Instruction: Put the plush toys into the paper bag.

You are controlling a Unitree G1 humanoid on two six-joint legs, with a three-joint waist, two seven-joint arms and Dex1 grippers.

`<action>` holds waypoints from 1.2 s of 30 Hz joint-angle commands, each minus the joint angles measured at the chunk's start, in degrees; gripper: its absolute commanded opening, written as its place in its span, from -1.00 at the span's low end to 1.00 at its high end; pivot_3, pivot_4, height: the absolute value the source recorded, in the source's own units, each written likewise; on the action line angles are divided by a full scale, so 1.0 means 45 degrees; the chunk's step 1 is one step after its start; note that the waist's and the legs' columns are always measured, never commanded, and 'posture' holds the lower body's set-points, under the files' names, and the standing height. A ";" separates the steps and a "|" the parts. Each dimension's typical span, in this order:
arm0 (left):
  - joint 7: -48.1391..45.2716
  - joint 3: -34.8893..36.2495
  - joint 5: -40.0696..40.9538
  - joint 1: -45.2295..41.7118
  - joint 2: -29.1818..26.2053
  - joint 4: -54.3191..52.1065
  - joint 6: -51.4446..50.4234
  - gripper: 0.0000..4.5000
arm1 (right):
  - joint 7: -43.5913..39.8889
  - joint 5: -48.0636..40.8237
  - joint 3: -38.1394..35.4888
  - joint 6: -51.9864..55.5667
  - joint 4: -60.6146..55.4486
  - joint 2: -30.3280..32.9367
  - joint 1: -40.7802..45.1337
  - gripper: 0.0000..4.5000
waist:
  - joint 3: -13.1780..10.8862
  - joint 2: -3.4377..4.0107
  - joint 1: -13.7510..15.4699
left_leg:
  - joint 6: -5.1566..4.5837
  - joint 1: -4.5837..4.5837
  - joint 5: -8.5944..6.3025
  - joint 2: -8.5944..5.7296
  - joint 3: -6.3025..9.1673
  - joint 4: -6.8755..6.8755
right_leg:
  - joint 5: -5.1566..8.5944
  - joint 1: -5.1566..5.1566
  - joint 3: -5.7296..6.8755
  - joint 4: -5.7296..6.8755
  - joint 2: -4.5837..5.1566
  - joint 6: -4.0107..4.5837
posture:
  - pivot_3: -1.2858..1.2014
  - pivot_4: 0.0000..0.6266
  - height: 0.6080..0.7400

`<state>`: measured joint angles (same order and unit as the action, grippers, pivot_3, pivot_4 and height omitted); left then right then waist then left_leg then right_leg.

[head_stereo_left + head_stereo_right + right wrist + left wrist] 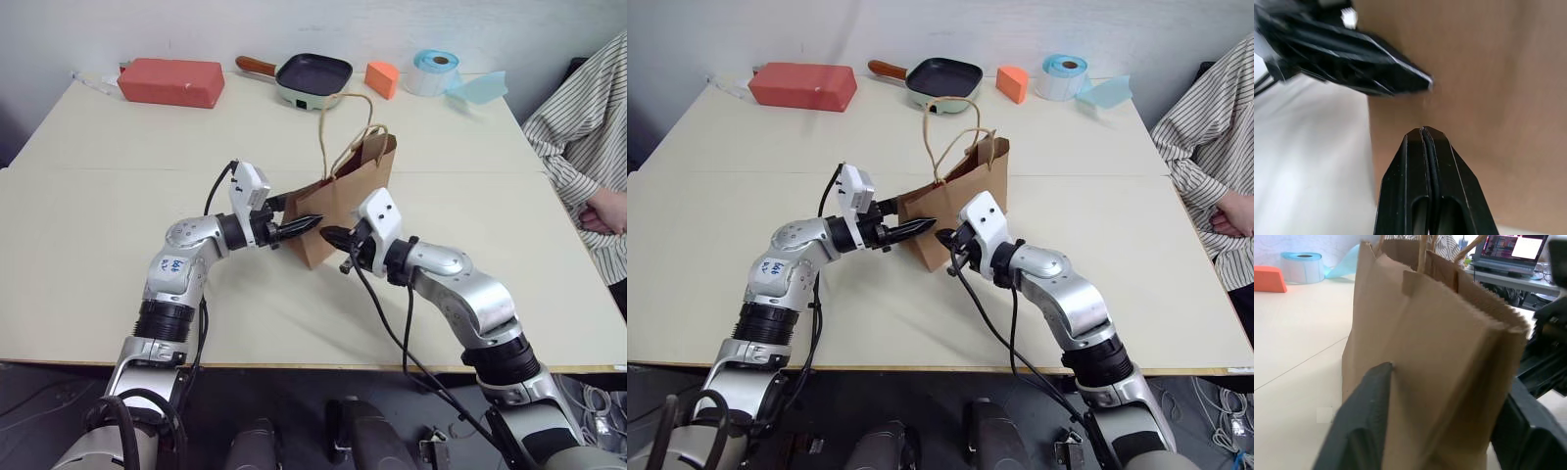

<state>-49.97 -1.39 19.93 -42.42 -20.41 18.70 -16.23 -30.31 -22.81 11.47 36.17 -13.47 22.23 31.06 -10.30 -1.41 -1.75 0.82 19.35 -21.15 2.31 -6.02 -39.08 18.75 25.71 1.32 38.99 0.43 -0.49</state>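
Steadying paper bag [345,201] mid-bench: left gripper [304,224] half-open, straddling bag's near edge, grip unclear; right gripper [1422,131] pressed shut, empty, just beside bag. Plush toys unseen, perhaps inside. Next: probably spreading bag's mouth.

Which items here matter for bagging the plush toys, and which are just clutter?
Job:
paper bag
left gripper, fingers either side of the bag's near edge
right gripper, shut, beside the bag

Clutter:
red block
pan
orange wedge
tape roll
blue sheet
person at the table's right
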 commanded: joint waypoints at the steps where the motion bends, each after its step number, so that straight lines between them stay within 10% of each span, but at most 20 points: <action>1: -0.0307 0.0153 -0.0037 -0.0633 0.0137 0.0471 0.0676 -0.40 | -0.0534 -0.0618 -0.1085 -0.0097 -0.1681 0.0560 -0.0556 -1.00 | 0.0000 0.0000 0.0025 | 0.0000 0.0002 0.0000 -0.0001 -0.0001 0.0001 | 0.0000 0.0000 0.0000 -0.0002 0.0001 0.0000 | 0.03 -0.52 1.00; 5: -0.2955 0.0331 0.1056 -0.1123 -0.0534 0.0399 0.0200 -0.98 | -0.2380 -0.2707 -0.3835 0.0524 -0.4686 0.2969 -0.2876 -1.00 | -0.0002 0.0002 0.0091 | -0.0004 0.0020 -0.0002 -0.0005 0.0006 0.0013 | 0.0000 0.0001 0.0009 -0.0006 0.0002 0.0000 | 0.03 -0.52 1.00; 13: -0.8265 -0.0623 0.1730 -0.2038 -0.2212 0.0403 -0.0897 -1.00 | -0.7017 -0.9185 -1.4404 0.3442 -0.5532 0.7625 -0.8392 0.03 | -0.0007 0.0007 0.0024 | -0.0004 -0.0035 -0.0005 -0.0016 0.0055 0.0016 | 0.0000 -0.0091 0.0045 -0.0056 -0.0003 -0.0002 | 0.03 -0.52 1.00; 19: -0.8477 -0.1299 0.0191 -0.2444 -0.1342 0.3028 0.2536 -1.00 | -0.7608 -0.8128 -1.5456 0.2787 -0.4853 0.7626 -1.0083 0.96 | -0.0010 0.0000 0.0026 | -0.0003 -0.0132 -0.0007 -0.0022 0.0052 0.0052 | 0.0005 -0.0245 0.0007 -0.0085 -0.0016 -0.0010 | 0.03 -0.52 1.00; 21: -0.8269 -0.1374 -0.0224 -0.2594 -0.1170 0.3779 0.3262 -1.00 | -0.7622 -0.7713 -1.5048 0.2347 -0.4832 0.7578 -1.0220 0.98 | -0.0012 -0.0005 0.0031 | -0.0004 -0.0142 -0.0008 -0.0023 0.0056 0.0050 | 0.0008 -0.0238 0.0007 -0.0092 -0.0021 -0.0022 | 0.03 -0.52 1.00; 28: -0.7724 -0.0365 0.0186 -0.1333 -0.3402 0.1143 0.0738 -0.18 | -0.7717 -0.7312 -1.3456 0.1490 -0.4025 0.8020 -0.9116 1.00 | -0.0019 -0.0012 -0.0030 | 0.0000 -0.0184 -0.0009 -0.0019 0.0042 0.0087 | 0.0009 -0.0220 -0.0001 -0.0089 -0.0018 -0.0026 | 0.03 -0.52 1.00; 36: -0.6838 0.5350 0.4941 0.2907 -0.9230 -0.5822 -0.7232 0.93 | -0.9813 -0.6697 -1.2277 0.0963 -0.1041 0.9904 -0.7423 1.00 | -0.0049 -0.0035 -0.0125 | 0.0010 -0.0199 -0.0003 -0.0015 0.0061 0.0146 | 0.0017 -0.0198 -0.0020 -0.0099 -0.0005 -0.0012 | 0.03 -0.52 1.00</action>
<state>-81.27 17.74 37.90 -29.91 -60.24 -3.11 -44.09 -72.73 -52.74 -43.86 41.28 -19.84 65.73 -3.10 -10.52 -1.57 -2.31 0.85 18.43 -21.17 2.22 -5.73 -38.41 18.83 24.76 1.23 38.51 0.42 -0.55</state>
